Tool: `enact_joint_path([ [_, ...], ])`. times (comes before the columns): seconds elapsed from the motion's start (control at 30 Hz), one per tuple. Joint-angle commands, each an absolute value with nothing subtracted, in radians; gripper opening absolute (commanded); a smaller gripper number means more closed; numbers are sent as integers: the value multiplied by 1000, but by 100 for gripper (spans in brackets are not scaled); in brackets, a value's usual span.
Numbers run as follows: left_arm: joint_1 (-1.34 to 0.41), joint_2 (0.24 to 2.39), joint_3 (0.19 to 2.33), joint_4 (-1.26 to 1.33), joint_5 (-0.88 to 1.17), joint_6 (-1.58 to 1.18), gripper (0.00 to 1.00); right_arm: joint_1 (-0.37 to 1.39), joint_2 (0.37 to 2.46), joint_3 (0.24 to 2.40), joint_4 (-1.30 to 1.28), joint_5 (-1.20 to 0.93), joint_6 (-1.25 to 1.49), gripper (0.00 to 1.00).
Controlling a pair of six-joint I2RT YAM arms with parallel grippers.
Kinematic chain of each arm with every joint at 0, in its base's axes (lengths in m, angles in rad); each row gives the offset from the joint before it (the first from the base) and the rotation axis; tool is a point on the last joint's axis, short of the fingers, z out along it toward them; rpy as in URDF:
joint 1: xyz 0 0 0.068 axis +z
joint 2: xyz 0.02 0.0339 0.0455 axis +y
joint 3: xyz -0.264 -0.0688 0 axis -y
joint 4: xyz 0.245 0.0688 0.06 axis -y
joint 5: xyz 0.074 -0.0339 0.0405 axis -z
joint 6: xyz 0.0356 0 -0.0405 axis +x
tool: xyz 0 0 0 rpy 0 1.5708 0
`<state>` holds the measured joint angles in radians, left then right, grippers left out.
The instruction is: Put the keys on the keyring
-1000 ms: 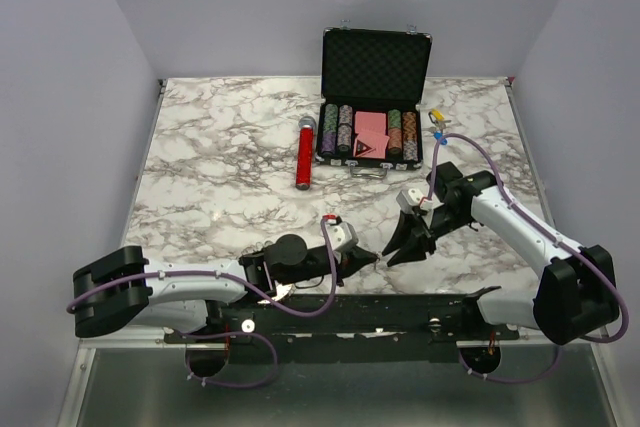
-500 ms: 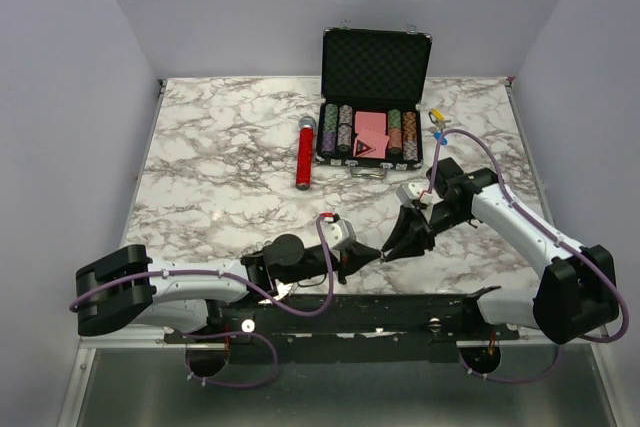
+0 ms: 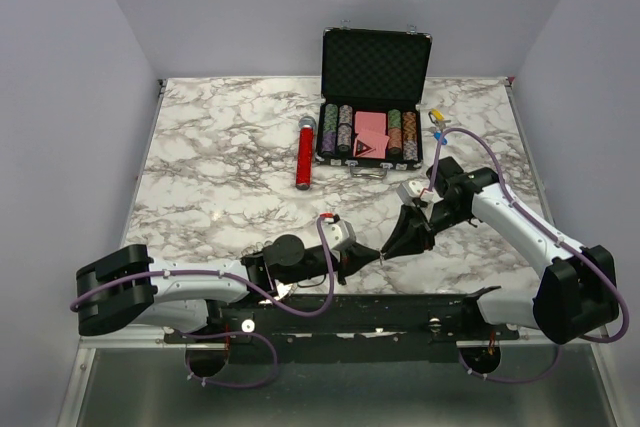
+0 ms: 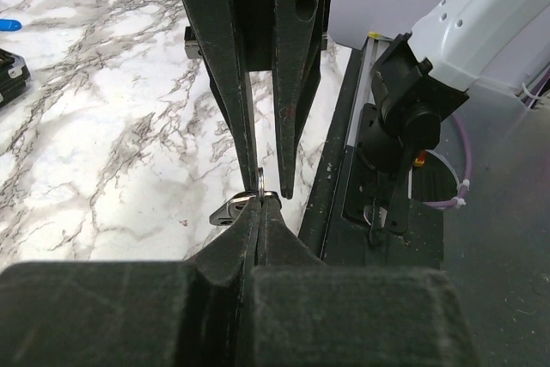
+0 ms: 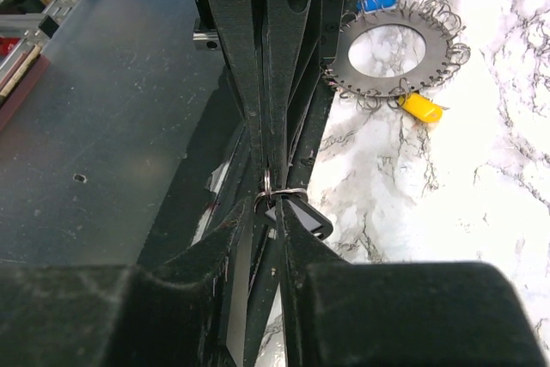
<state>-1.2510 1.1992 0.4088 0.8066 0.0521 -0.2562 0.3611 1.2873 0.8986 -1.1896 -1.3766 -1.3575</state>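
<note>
Holding one key (image 4: 228,212) by its small split ring (image 4: 260,180) in the left claw (image 4: 259,205), with both fingers pressed together on that ring, above the near edge of the bench (image 3: 230,167). Carrying a dark oblong tag (image 5: 302,217) on the same ring.

Meeting the left claw tip to tip with the right claw (image 5: 273,202), its fingers standing narrowly apart on either side of the ring. Not showing a firm clamp there, going by the gap in the left wrist view.

Locating the keyring (image 5: 434,51) flat on the bench, well apart from both claws, under the left arm and close to the near edge. Noting a blue tag (image 5: 378,0) and a yellow tag (image 5: 421,107) at its rim. Noting the red cylinder (image 3: 303,159) lying left of the case.

Judging progress as early: key off the bench and shared between claws, probably for re-gripping. Threading onto the keyring not yet done. Remaining: carrying the key across, hooking it on, releasing.
</note>
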Motion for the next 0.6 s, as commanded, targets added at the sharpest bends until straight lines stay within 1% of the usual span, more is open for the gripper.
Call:
enact_joint_path([
  [0.0,-1249,1209,397,838,43,-265,0,367,1290,923,-1184,-1414,-1351,24],
  [0.07,-1249,1209,397,836,41,-265,0,367,1289,923,-1184,-1416,-1347,24],
  [0.27,-1249,1209,393,841,40,-268,0,365,1287,919,-1175,-1414,-1338,19],
  [0.57,-1249,1207,388,844,41,-268,0,367,1289,917,-1166,-1410,-1327,6],
])
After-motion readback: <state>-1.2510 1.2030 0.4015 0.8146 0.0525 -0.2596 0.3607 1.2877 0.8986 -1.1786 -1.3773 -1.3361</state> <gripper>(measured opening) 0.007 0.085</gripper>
